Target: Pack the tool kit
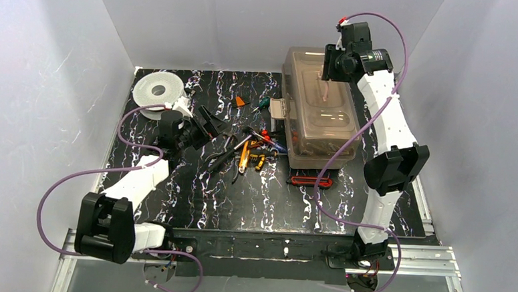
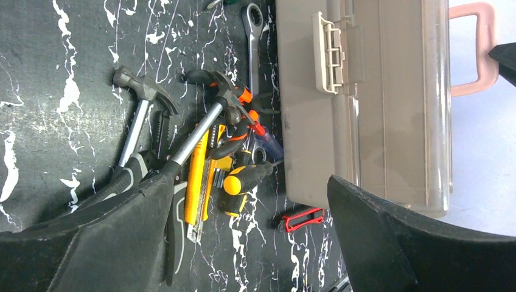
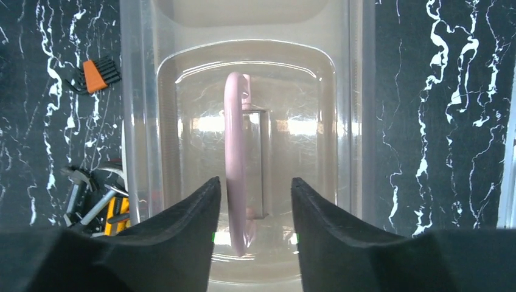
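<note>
Here, right gripper (image 3: 252,185) astride toolbox handle (image 3: 234,140), jaws apart

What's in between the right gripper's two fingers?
The pink handle of the toolbox. It runs through the gap of the open right gripper, over the closed lid. The right wrist view shows this best.

The tan toolbox (image 1: 319,122) is being shown right of centre, lid down, with the right gripper (image 1: 328,73) being held above its upper end. Loose tools (image 1: 249,152) are being shown heaped just left of it, with the left gripper (image 1: 212,125) being held at their left edge, near a white spool (image 1: 157,90).
</note>
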{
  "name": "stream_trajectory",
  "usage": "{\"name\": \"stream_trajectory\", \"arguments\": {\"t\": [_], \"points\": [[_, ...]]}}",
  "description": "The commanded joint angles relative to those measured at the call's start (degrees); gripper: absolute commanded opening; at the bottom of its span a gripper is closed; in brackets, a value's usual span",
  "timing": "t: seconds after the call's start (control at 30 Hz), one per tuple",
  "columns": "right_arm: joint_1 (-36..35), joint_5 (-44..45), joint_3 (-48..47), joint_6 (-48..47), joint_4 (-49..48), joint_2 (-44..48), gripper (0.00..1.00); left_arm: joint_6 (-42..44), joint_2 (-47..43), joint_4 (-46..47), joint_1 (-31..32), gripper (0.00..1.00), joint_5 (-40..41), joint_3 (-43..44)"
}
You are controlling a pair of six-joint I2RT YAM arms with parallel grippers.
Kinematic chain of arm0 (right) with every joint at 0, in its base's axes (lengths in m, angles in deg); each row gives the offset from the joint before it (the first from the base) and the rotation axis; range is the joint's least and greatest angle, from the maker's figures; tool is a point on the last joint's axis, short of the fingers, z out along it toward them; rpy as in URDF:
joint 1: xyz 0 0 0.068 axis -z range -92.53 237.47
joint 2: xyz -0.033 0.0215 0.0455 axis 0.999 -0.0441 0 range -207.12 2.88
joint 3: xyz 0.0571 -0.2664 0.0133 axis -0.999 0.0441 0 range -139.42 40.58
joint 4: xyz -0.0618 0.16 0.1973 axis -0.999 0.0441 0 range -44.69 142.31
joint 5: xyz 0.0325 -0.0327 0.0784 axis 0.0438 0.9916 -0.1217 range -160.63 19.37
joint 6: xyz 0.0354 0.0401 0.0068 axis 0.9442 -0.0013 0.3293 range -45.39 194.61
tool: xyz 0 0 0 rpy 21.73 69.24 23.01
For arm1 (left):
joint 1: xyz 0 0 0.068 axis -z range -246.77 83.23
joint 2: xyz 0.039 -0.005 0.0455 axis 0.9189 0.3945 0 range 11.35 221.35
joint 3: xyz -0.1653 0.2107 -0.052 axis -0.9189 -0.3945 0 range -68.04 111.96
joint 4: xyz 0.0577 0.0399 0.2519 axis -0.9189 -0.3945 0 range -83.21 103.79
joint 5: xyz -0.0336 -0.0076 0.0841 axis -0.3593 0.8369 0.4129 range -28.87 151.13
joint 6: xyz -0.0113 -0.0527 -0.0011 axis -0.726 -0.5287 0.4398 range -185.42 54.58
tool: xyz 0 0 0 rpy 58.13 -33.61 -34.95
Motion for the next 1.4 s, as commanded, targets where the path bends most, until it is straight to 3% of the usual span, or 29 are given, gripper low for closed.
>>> {"name": "stream_trajectory", "arguments": {"t": [0.0,0.17,0.4,0.63,0.77,1.2,1.37], "points": [[-0.17,0.91,-0.92,-0.49,-1.04,1.37,0.42,-0.36,1.54,2.25,0.29,0.98,-2.43,0.46],[-0.11,-0.74,-0.51,-0.21,-0.83,1.65,0.01,-0.42,2.42,2.7,0.58,0.98,-3.0,0.71],[3.21,-10.11,1.64,2.69,-3.8,5.75,0.01,0.05,4.29,2.66,1.42,0.98,-3.63,2.07],[11.6,-23.94,6.62,8.22,-9.3,10.97,0.01,1.71,10.67,-2.25,6.0,0.97,-0.29,9.47],[15.43,-27.65,8.55,9.77,-10.81,12.28,0.01,0.77,15.01,-2.47,7.02,0.96,-0.23,13.59],[22.58,-21.84,9.72,5.02,-6.88,10.66,0.01,3.16,18.95,-7.14,7.82,0.95,0.57,19.49],[23.31,-19.49,11.51,3.8,-7.31,10.48,0.01,5.78,20.88,-12.23,12.61,0.94,5.55,24.95]]}}
